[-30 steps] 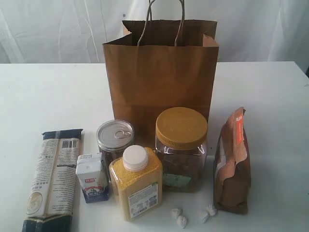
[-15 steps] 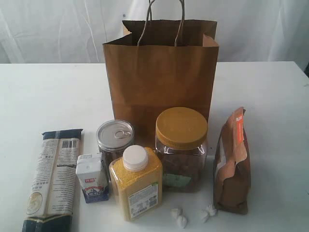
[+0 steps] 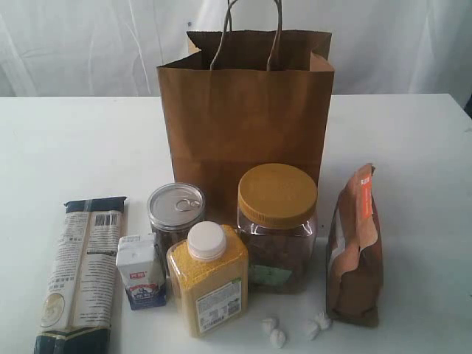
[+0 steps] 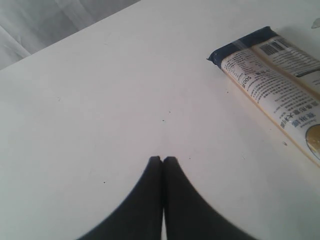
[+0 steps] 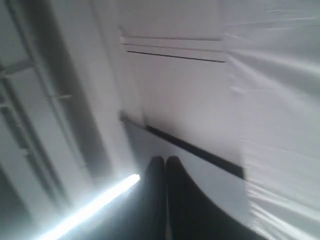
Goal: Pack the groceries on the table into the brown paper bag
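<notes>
1. A wrinkly white curtain (image 3: 81,44) is hanging across the whole back, right behind the table (image 3: 66,140).
2. Soft, even light is falling over that white table, nothing harsh going on.
3. The right wrist view is coming out pretty blurry: pale panels (image 5: 170,75) are showing and a bright light strip (image 5: 90,210) is glowing.

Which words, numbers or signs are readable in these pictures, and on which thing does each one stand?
"500": on the long dark-blue pasta packet, which also carries a barcode; its other print is too small to read.
Labels on the small white carton, yellow-grain bottle, yellow-lidded clear jar and brown-orange pouch: blurred, unreadable.
On the brown paper bag: no print visible.
</notes>
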### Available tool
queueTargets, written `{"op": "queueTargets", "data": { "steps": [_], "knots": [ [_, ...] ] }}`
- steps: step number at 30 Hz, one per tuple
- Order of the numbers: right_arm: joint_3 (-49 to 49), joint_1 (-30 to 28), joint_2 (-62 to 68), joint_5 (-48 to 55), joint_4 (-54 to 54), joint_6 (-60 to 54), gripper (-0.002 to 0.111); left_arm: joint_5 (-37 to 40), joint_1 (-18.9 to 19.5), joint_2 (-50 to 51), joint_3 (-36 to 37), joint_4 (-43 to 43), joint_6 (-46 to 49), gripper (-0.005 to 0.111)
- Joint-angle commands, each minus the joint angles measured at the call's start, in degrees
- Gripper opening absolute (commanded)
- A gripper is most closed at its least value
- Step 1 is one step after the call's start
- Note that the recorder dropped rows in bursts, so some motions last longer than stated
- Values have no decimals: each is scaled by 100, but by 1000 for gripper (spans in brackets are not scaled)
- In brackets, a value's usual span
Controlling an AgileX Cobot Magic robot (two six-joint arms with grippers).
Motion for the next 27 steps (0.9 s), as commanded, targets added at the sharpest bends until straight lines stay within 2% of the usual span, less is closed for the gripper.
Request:
{"op": "queueTargets", "data": {
  "steps": [1,3,6,7,9,10,11,13,15,16,20,22,24,26,27],
  "knots": [
    [-705,2,11,-791,633,267,0,-28,11,-30,37,-15,2,0],
    [-1123,2,11,-666,777,-18,0,-28,11,-30,37,-15,2,0],
    [-1951,2,11,-355,633,-1704,0,-28,11,-30,37,-15,2,0],
    [-2203,2,11,-137,174,-2996,0,-28,11,-30,37,-15,2,0],
    [-2654,2,11,567,-1074,-4762,0,-28,11,-30,37,-15,2,0],
    [-2952,-1,11,1308,-2484,-5622,0,-28,11,-30,37,-15,2,0],
    [-3104,-1,11,2098,-3579,-5739,0,-28,11,-30,37,-15,2,0],
    [-3180,-1,59,3306,-6108,-4873,0,-28,11,-30,37,-15,2,0],
    [-2970,2,310,4680,-7497,-3492,0,-28,11,-30,37,-15,2,0],
    [-2794,2,487,5523,-7676,-2983,0,-28,11,-30,37,-15,2,0],
    [-2130,2,1374,8139,-7134,-2202,0,-28,11,-30,37,-15,2,0],
    [-1941,2,1779,8226,-5983,-2643,0,-28,11,-30,37,-15,2,0],
    [-1837,2,2067,7377,-4648,-4168,0,-28,11,-30,37,-15,2,0],
    [-1837,-1,2379,6371,-2930,-6375,0,-28,11,-30,37,-15,2,0],
    [-1895,-1,2549,6296,-2122,-7531,0,-28,11,-30,37,-15,2,0]
  ]
}}
